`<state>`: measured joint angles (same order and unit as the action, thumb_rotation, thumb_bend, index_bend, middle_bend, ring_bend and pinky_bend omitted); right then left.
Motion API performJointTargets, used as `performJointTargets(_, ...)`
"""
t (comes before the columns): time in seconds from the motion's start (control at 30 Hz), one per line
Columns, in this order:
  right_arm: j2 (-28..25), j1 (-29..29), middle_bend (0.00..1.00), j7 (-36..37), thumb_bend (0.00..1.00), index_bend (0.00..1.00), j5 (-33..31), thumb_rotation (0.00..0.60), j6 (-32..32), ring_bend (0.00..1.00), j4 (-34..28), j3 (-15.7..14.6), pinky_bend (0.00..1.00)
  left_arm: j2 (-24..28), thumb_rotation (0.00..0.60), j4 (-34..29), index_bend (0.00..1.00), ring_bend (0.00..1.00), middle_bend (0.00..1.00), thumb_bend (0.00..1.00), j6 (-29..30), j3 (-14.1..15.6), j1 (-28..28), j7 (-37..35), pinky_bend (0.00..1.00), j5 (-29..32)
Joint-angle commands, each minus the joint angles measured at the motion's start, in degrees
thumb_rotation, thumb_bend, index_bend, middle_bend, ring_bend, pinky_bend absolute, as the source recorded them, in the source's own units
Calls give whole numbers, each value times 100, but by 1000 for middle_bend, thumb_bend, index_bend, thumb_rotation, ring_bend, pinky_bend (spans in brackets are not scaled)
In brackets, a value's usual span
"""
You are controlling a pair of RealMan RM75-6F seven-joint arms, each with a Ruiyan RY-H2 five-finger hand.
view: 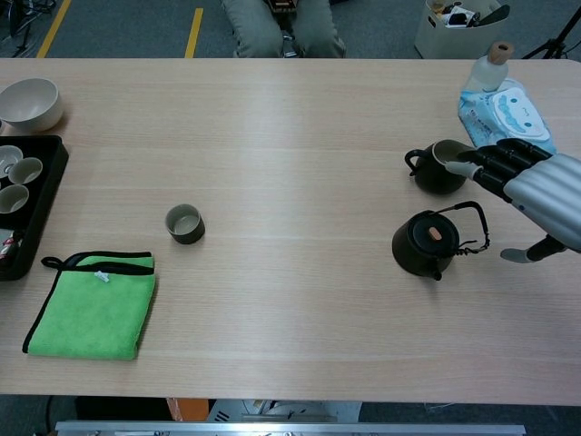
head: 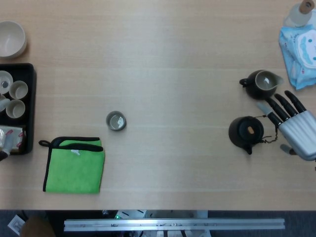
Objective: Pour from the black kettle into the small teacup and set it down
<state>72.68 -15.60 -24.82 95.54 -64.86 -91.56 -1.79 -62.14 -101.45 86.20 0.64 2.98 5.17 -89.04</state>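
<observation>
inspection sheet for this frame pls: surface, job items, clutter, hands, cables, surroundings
Surface: light wooden table, no spills seen.
Job items: black kettle with wire handle upright, lid on; small dark teacup well to its left.
Clutter: dark pitcher, folded green cloth, black tray of white cups, cream bowl, blue wipes pack, bottle.
Hands: right hand open, beside the kettle handle, not gripping; left partly in view over the tray.
Cables: nothing seen.
Surroundings: seated person's legs, bin.

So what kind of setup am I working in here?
Probably a lab-style tea-serving bench: a wooden table holding a black kettle, a small teacup and a tray of cups, with a seated person opposite.
</observation>
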Motion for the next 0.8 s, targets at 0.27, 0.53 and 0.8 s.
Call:
performJointTargets(0.27, 393, -198, 30, -525, 0, 0, -262, 600, 203, 0, 152, 99, 0, -42, 600, 89, 165, 119, 125, 394, -50, -15, 28, -80, 144, 11)
performJointTargets(0.53, 643, -339, 30, -865, 0, 0, -439, 600, 291, 0, 55, 176, 0, -71, 600, 227, 165, 119, 125, 394, -63, -37, 32, -181, 144, 55)
performJointTargets(0.8, 814, -487, 30, -1107, 0, 0, -599, 600, 339, 0, -146, 261, 0, -72, 600, 325, 165, 119, 125, 394, -32, -50, 7, -280, 144, 88)
